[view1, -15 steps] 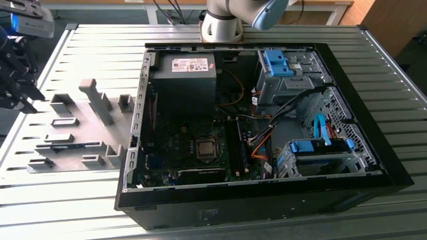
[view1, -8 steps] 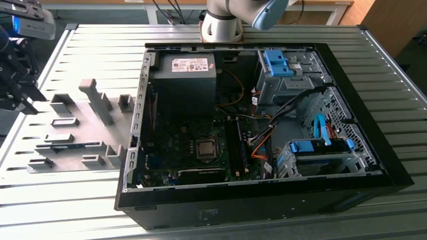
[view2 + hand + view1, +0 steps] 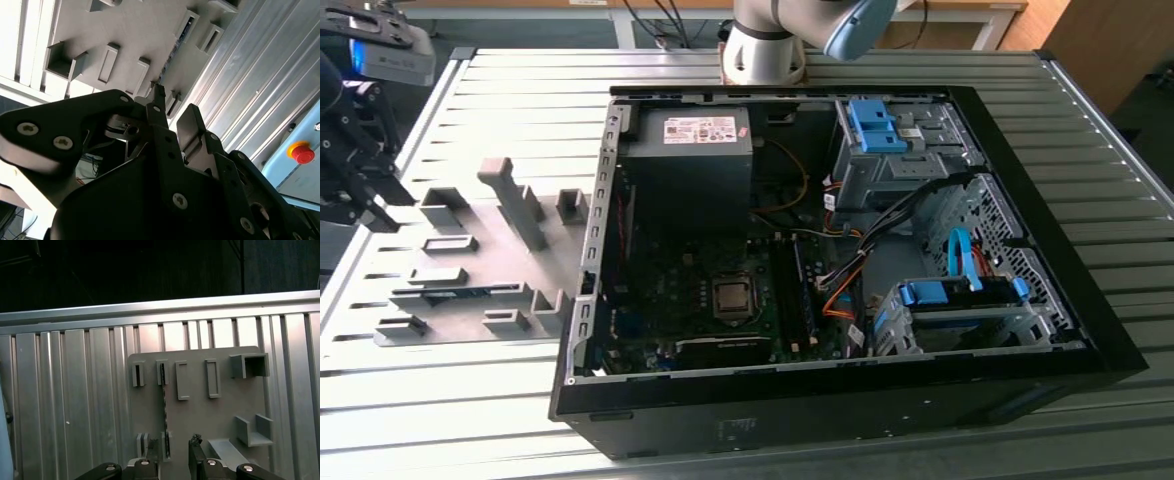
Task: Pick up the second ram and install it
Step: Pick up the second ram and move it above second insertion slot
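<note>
Standing on edge in the fixture's [image 3: 200, 415] slots, the ram [image 3: 163, 410] runs its long axis straight ahead of the claw [image 3: 172, 456]. The claw's jaws are apart and empty, and the ram's near end lines up with their gap. The ribbed surface [image 3: 75, 415] lies open around them, and the case [image 3: 854, 420] is well apart.

We are seeing bright light glaring off the ribbed table [image 3: 520, 85] toward its far edge, while the computer case [image 3: 854, 405] is lying shadowed inside and the gripper [image 3: 171, 102] is showing as a dark silhouette.
</note>
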Motion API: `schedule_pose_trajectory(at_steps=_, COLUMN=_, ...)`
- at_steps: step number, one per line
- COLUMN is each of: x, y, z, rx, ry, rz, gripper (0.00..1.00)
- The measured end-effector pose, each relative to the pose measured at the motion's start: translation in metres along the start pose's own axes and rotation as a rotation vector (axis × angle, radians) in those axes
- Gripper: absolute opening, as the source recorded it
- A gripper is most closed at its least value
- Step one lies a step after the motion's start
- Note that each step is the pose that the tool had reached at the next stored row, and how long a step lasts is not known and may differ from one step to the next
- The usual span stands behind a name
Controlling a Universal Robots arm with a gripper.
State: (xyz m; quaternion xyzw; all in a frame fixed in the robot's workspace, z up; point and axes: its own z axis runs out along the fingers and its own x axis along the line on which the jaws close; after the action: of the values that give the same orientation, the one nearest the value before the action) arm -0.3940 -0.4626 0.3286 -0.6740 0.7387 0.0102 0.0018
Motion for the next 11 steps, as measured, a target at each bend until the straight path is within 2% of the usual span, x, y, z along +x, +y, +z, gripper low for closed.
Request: schedule_pose_trajectory(at_steps=11, x=0.0001, y=-0.0001, z=0.0069, rx=-0.0001, ry=0.0, rz=0.0, gripper=0.37)
